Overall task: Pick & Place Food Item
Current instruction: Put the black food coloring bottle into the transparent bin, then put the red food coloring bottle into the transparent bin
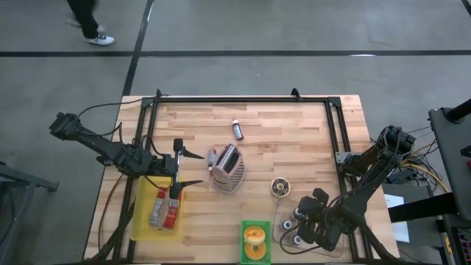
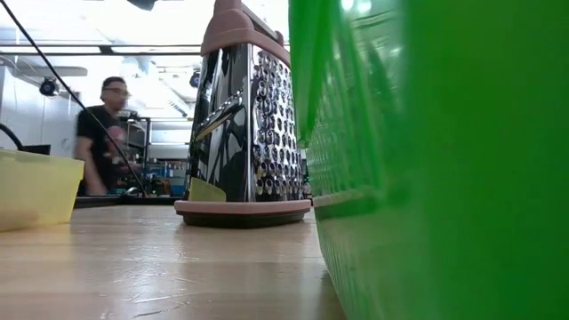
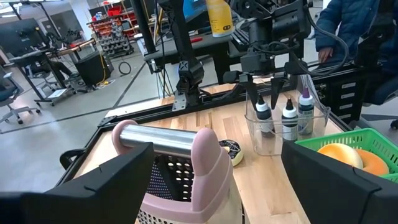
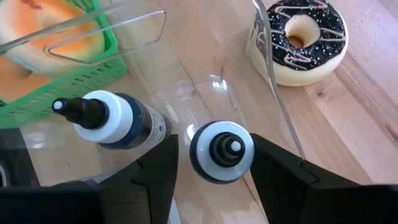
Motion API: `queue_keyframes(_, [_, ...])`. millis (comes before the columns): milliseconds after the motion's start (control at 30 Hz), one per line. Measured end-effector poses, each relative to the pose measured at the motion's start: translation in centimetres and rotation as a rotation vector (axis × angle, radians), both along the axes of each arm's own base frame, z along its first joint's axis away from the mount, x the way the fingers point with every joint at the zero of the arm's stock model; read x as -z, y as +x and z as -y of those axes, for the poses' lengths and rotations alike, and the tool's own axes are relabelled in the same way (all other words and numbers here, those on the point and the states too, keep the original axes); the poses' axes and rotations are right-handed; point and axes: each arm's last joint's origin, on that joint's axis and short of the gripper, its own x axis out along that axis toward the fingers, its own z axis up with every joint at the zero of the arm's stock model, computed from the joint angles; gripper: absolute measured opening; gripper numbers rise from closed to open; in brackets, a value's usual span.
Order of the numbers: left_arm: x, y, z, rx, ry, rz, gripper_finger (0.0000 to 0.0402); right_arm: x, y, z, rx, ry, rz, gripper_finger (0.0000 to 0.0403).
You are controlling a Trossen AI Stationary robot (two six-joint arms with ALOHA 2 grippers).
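bottle (image 4: 222, 151): upright, long axis vertical, cap up, dark body, white collar | loc: clear bin (image 4: 273, 93), near tabletop (image 1: 294, 140) front edge beside donut (image 4: 303, 38) | right claw (image 4: 214, 171): spread, astride bottle, no contact seen | left claw (image 3: 217, 180): spread, beside grater (image 3: 186, 168)

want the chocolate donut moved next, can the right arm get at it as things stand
Probably yes. The right gripper hangs over the bottles in the clear container, fingers either side of a bottle cap. The chocolate donut lies alone on bare wood just beyond the container wall, nothing over it. The arm must lift clear first.
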Motion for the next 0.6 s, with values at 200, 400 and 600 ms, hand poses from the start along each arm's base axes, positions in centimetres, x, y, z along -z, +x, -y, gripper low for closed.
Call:
queue_keyframes(200, [0.0, 0.0, 0.0, 0.0, 0.001, -0.001, 0.0355, -0.2, 0.1, -0.1, -0.018, -0.013, 0.012, 0.0192])
queue_keyframes(400, [0.0, 0.0, 0.0, 0.0, 0.002, 0.0, 0.0355, -1.1, 0.4, -0.4, -0.04, -0.026, 0.031, 0.0193])
queue_keyframes(600, [0.0, 0.0, 0.0, 0.0, 0.002, 0.0, 0.0355, -2.4, 0.5, -0.4, -0.032, -0.085, 0.029, 0.0194])
